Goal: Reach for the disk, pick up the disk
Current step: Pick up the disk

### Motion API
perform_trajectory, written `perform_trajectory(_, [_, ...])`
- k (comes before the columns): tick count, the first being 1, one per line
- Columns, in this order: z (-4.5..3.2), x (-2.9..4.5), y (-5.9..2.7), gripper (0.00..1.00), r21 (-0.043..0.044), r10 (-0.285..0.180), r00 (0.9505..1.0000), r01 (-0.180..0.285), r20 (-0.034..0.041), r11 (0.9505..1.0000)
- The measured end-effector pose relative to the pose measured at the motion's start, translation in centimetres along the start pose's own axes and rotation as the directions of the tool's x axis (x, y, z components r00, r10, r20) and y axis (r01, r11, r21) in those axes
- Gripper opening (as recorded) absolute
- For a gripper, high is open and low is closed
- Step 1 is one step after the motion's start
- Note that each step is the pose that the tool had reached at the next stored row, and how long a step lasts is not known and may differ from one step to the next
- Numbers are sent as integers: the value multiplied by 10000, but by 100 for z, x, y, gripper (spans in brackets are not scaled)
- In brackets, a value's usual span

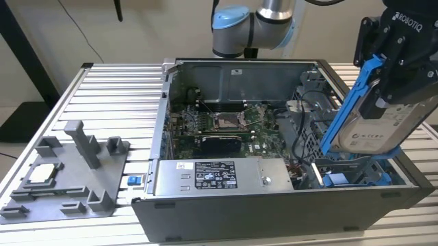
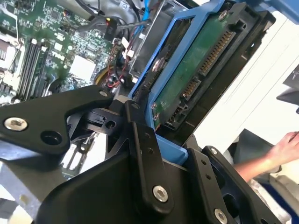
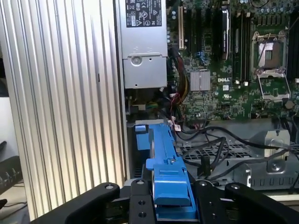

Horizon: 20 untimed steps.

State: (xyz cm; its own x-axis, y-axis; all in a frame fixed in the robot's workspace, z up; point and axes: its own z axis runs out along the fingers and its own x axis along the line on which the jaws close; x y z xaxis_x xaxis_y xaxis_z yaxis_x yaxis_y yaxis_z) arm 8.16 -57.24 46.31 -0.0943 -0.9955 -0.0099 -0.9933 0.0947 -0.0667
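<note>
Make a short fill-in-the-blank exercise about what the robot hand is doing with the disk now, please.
1. The hand is shut on the ____.
2. The disk hangs tilted above the open computer ____.
3. The rails framing the disk are ____ in colour.
4. On the exterior view's left, a grey fixture lies on the ____.

Missing words: disk; case; blue; table

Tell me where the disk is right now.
At the exterior view's right, the disk hangs tilted in the end effector, lifted above the open computer case's drive bay corner.
</note>
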Motion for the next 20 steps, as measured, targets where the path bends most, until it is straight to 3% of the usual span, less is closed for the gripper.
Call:
perform_trajectory(9, [101,37,-146,0,1,114,9999,-114,-8,9999])
perform_trajectory(20, [104,41,-147,0,-2,-28,10000,28,1,10000])
